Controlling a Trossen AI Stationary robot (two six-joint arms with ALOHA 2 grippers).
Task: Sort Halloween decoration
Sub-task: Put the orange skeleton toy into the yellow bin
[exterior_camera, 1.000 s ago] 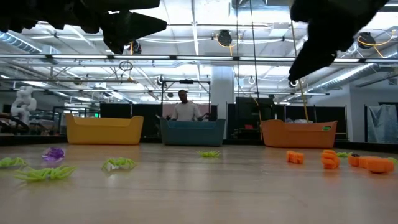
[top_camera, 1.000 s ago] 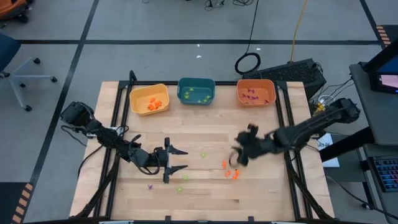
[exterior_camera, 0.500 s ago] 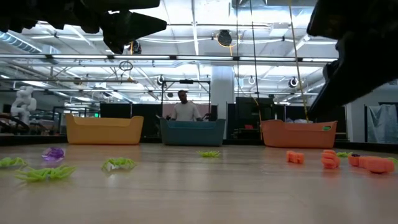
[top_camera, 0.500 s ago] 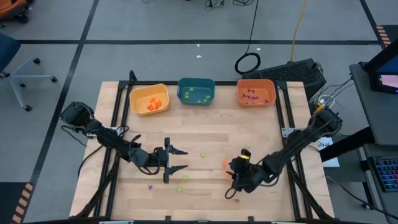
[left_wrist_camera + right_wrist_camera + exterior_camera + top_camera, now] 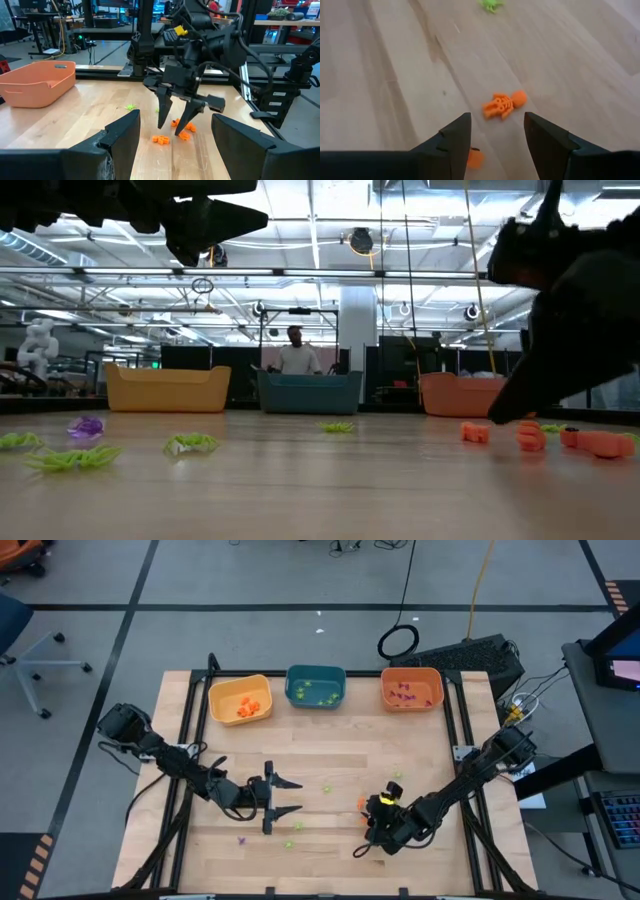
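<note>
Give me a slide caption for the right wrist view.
Right gripper, jaws open, poised above an orange skeleton trinket on the wooden table.

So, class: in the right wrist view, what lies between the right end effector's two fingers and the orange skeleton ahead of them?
Only bare wooden table. The open right end effector points at the orange skeleton, which lies flat just beyond its fingertips.
</note>
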